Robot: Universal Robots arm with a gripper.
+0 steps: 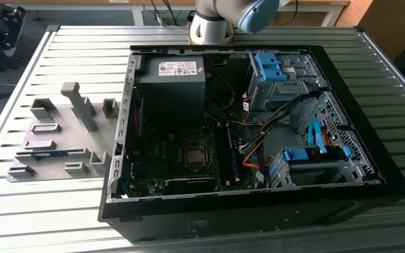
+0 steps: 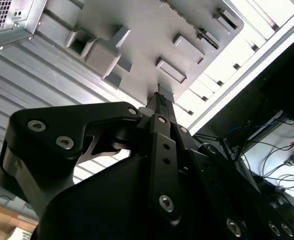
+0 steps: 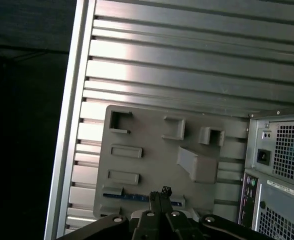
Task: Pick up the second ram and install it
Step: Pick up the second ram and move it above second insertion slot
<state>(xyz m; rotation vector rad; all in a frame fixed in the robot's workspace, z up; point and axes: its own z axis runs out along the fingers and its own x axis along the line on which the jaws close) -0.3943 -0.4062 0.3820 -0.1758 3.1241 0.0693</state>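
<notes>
Blue-green and thin, the second ram (image 1: 48,154) sits in a holder on the grey fixture plate (image 1: 69,118), showing as a narrow strip. Reading the exterior view as a dial, the plate lies at 9 o'clock of the open computer case (image 1: 392,184), and the stick is near the plate's 7 o'clock corner.

I judge it light and stiff along its length, but brittle. It is a bare board with chips on its faces, so it should not be bent or twisted. The best hold looks to be across its thickness at mid-length on the free long edge, so it lifts level and the contact edge goes untouched.

In the first wrist view the same blue strip (image 3: 129,197) runs just behind the pincer (image 3: 163,192). The pincer's tips are drawn together with nothing between them, and it is apart from the stick.

The second wrist view takes the pincer (image 2: 158,97) from the side, with its linkage and the raised fixture blocks (image 2: 104,55) beyond it.

The exterior view gives what the wrist cameras miss:
- the motherboard (image 1: 174,153) inside the case
- the arm (image 1: 217,21) at 12 o'clock
- the ribbed metal desk (image 1: 69,221) carrying it all

The first wrist view shows the case's perforated rear panel (image 3: 287,155) instead.
</notes>
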